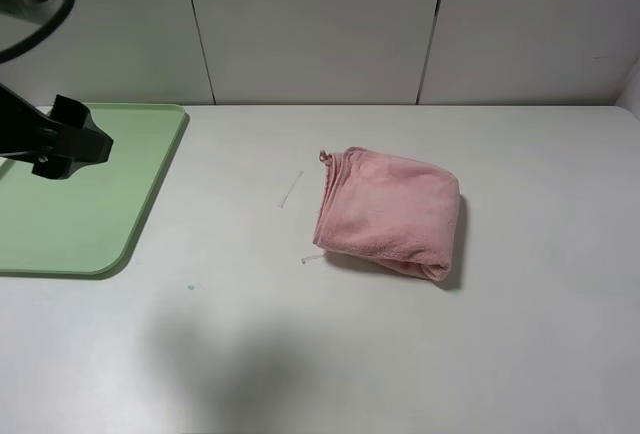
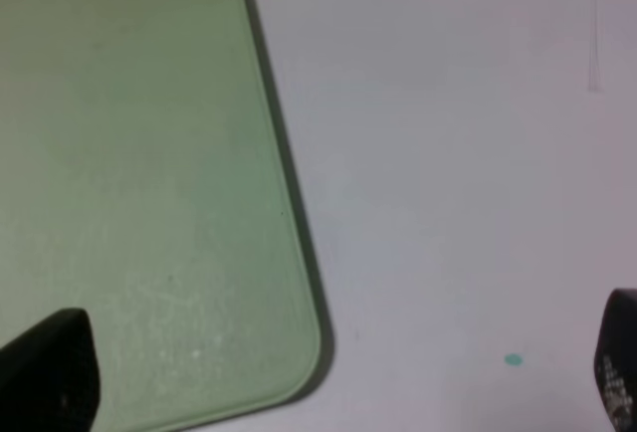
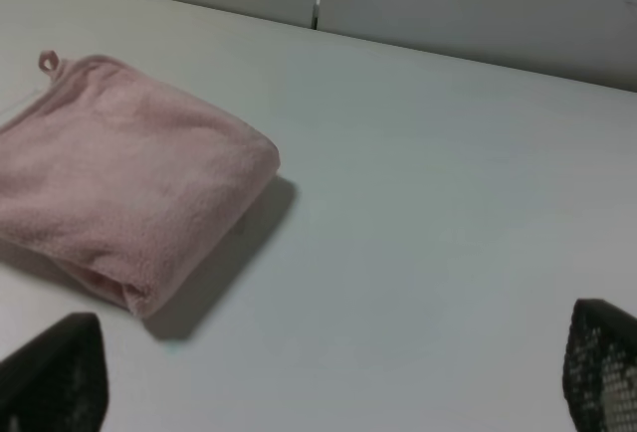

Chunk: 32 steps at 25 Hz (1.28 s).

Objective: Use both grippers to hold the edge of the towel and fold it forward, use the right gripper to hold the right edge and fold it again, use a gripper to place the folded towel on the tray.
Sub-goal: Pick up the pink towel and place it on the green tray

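The pink towel (image 1: 388, 212) lies folded into a thick bundle on the white table, right of centre. Its stacked hem edges (image 1: 328, 194) face left, and a loose thread (image 1: 312, 258) sticks out at the near left corner. The right wrist view shows the towel (image 3: 119, 188) ahead of my right gripper (image 3: 328, 372), which is open, empty and apart from the cloth. The right gripper is out of the high view. The pale-green tray (image 1: 90, 214) sits at the far left. My left gripper (image 1: 75, 144) hovers open and empty over it (image 2: 129, 153), its tips straddling the tray's corner (image 2: 333, 382).
A thin white strip (image 1: 290, 190) lies on the table between tray and towel. A small teal speck (image 1: 190, 286) marks the table near the tray's front corner and also shows in the left wrist view (image 2: 513, 359). Panelled wall (image 1: 300, 24) stands behind.
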Each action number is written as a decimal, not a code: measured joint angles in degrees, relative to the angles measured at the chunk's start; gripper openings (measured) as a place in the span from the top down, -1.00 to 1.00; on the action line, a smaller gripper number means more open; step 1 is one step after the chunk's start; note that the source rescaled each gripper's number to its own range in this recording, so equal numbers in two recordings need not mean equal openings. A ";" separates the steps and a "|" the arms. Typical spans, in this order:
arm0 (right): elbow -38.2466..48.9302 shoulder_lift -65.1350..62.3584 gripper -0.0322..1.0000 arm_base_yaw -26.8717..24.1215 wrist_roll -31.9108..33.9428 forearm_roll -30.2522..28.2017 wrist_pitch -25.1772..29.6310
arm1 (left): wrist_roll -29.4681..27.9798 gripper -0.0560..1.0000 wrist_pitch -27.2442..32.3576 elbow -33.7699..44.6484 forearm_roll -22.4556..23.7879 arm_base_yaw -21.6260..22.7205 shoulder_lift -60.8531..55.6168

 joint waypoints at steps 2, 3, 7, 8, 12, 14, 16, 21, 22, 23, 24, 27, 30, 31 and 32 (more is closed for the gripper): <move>0.00 0.00 -1.00 0.00 0.00 0.00 0.00 | 0.00 -1.00 -0.07 0.00 0.00 0.16 0.00; 0.00 0.00 -1.00 0.00 0.00 0.00 0.00 | 0.00 -1.00 -0.20 0.00 0.00 0.42 0.00; 0.00 0.00 -1.00 0.05 0.00 0.00 0.00 | 0.00 -1.00 -0.35 0.00 -0.07 0.48 0.00; 0.00 0.00 -1.00 0.05 0.00 0.00 0.00 | 0.00 -1.00 -0.35 0.00 -0.09 0.48 0.00; 0.00 0.00 -1.00 0.05 0.00 0.00 0.00 | 0.00 -1.00 -1.04 0.00 -0.14 0.48 0.00; 0.00 0.00 -1.00 0.05 0.00 0.00 0.00 | -0.05 -1.00 -2.92 0.00 -0.24 0.48 0.00; 0.00 0.00 -1.00 0.05 0.00 0.00 0.00 | -0.24 -1.00 -5.37 0.00 -1.24 0.48 0.00; 0.00 0.00 -1.00 0.05 0.00 0.00 0.00 | -0.49 -0.99 -8.78 0.00 -5.70 0.48 3.98; 0.00 0.00 -1.00 0.05 0.00 0.05 0.00 | -0.49 -0.99 -9.67 0.00 -6.76 0.48 5.64; 0.00 0.00 -1.00 0.05 0.00 0.05 0.00 | -0.49 -0.99 -11.15 0.00 -7.58 0.48 7.46; 0.00 0.00 -1.00 0.05 0.00 0.05 0.00 | -0.44 -0.98 -12.90 0.00 -8.58 0.48 8.99; 0.00 0.00 -1.00 0.05 0.00 0.05 0.00 | -0.44 -0.98 -18.55 0.00 -10.90 0.48 14.31; 0.00 0.00 -1.00 0.05 0.00 0.05 0.00 | -0.44 -0.97 -23.02 -0.23 -12.51 -0.25 19.17; 0.00 0.00 -1.00 0.05 0.00 0.05 0.00 | -0.38 -0.96 -23.56 -0.84 -12.90 -0.79 20.97; 0.00 0.00 -1.00 0.05 0.00 0.05 0.00 | -0.15 -0.95 -23.90 -1.52 -13.21 -1.30 22.50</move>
